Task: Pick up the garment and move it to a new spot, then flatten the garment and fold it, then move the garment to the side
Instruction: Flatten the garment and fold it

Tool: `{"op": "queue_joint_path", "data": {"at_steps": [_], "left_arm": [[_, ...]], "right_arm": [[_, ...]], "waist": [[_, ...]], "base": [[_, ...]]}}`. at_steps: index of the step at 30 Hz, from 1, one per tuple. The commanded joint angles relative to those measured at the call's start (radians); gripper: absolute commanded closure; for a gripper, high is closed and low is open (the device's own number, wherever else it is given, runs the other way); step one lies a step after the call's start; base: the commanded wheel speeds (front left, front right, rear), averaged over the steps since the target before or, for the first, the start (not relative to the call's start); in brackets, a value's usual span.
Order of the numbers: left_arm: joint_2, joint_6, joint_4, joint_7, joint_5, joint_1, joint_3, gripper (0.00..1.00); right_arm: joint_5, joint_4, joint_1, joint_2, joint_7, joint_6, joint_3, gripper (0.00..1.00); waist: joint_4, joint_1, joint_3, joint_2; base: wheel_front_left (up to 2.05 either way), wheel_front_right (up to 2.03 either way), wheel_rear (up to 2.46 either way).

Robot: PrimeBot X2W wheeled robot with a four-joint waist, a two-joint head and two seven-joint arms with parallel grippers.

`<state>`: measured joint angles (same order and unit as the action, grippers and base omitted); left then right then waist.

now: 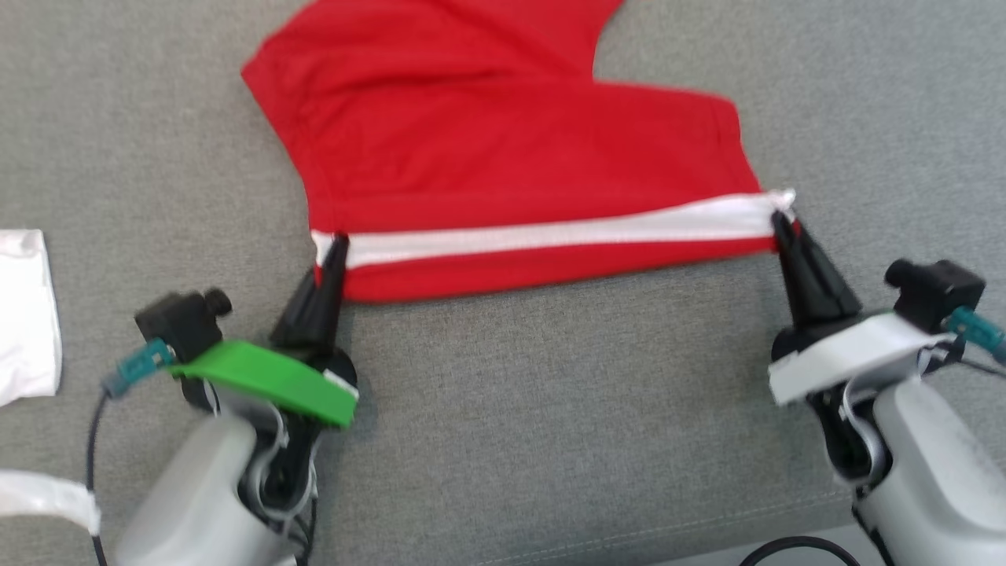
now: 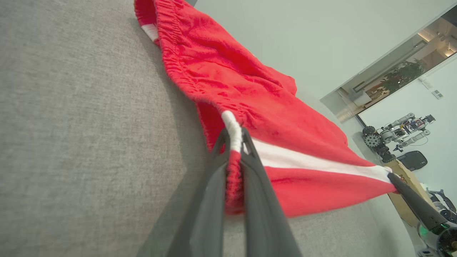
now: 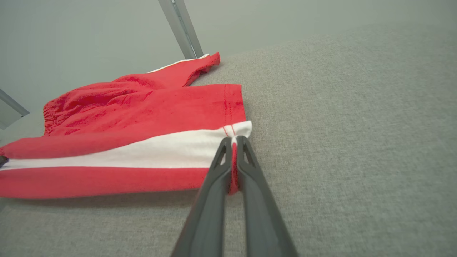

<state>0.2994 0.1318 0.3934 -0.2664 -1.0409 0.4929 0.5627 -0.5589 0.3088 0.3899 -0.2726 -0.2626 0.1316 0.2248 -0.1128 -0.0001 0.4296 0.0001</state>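
Two pinches, both thin. The left gripper [image 1: 336, 245] is clamped on the waistband [image 2: 175, 60] end of the red shorts [image 1: 511, 149], and the right gripper [image 1: 783, 220] is clamped on the hem [image 3: 234, 103] corner at the white stripe [image 1: 566, 233]. That edge is stretched taut between them, so I reckon any more spread pulls the hem out of the right jaws first. Beyond it the shorts lie on the grey cushion [image 1: 550, 409] with the far leg rumpled — dragging could bunch it under. A white cloth [image 1: 27, 314] sits well apart on the left; I'd steer clear.
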Motion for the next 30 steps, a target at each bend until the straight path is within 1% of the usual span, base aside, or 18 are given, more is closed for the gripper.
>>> {"op": "queue_joint_path", "data": {"at_steps": [1, 5, 10, 13, 16, 20, 23, 26, 30], "left_arm": [[-0.01, -0.003, 0.014, 0.004, 0.006, -0.075, 0.001, 1.0], [-0.024, -0.003, 0.008, 0.004, 0.013, -0.18, -0.004, 1.0], [-0.044, -0.003, -0.012, 0.002, 0.016, -0.302, -0.037, 1.0], [-0.061, -0.003, -0.024, 0.002, 0.018, -0.381, -0.07, 1.0], [-0.073, -0.003, -0.043, 0.002, 0.024, -0.439, -0.066, 1.0], [-0.082, -0.003, -0.069, 0.002, 0.031, -0.473, -0.09, 1.0], [-0.092, -0.003, -0.102, 0.002, 0.043, -0.447, -0.107, 1.0], [-0.113, -0.003, -0.131, 0.002, 0.033, -0.371, -0.137, 1.0], [-0.136, -0.003, -0.124, 0.002, 0.044, -0.27, -0.148, 1.0]], "right_arm": [[-0.005, 0.009, -0.04, -0.005, -0.003, -0.002, 0.006, 1.0], [-0.019, 0.031, -0.119, -0.016, -0.003, -0.002, 0.02, 1.0], [-0.024, 0.046, -0.222, -0.026, -0.003, -0.002, 0.037, 1.0], [-0.029, 0.039, -0.286, -0.04, -0.003, -0.002, 0.039, 1.0], [-0.038, 0.017, -0.344, -0.054, -0.003, -0.002, 0.027, 1.0], [-0.04, -0.03, -0.378, -0.063, -0.003, -0.002, -0.008, 1.0], [-0.039, -0.052, -0.338, -0.067, -0.003, -0.002, -0.009, 1.0], [-0.044, -0.027, -0.22, -0.07, -0.003, -0.002, 0.005, 1.0], [-0.023, 0.074, -0.057, -0.084, -0.003, -0.002, 0.031, 1.0]], "waist": [[0.004, 0.0001, -0.113, -0.0001], [0.013, 0.0001, -0.219, -0.0001], [0.033, 0.0001, -0.337, -0.0001], [0.047, 0.0001, -0.381, -0.0001], [0.066, 0.0001, -0.403, -0.0001], [0.094, 0.0001, -0.394, -0.0001], [0.12, 0.0001, -0.361, -0.0001], [0.158, 0.0001, -0.29, -0.0001], [0.202, 0.0001, -0.208, -0.0001]], "base": [[0.0, 0.0, 0.0], [0.0, 0.0, 0.0], [0.0, 0.0, 0.0], [0.0, 0.0, 0.0], [0.0, 0.0, 0.0], [0.0, 0.0, 0.0], [0.0, 0.0, 0.0], [0.0, 0.0, 0.0], [0.0, 0.0, 0.0]]}}
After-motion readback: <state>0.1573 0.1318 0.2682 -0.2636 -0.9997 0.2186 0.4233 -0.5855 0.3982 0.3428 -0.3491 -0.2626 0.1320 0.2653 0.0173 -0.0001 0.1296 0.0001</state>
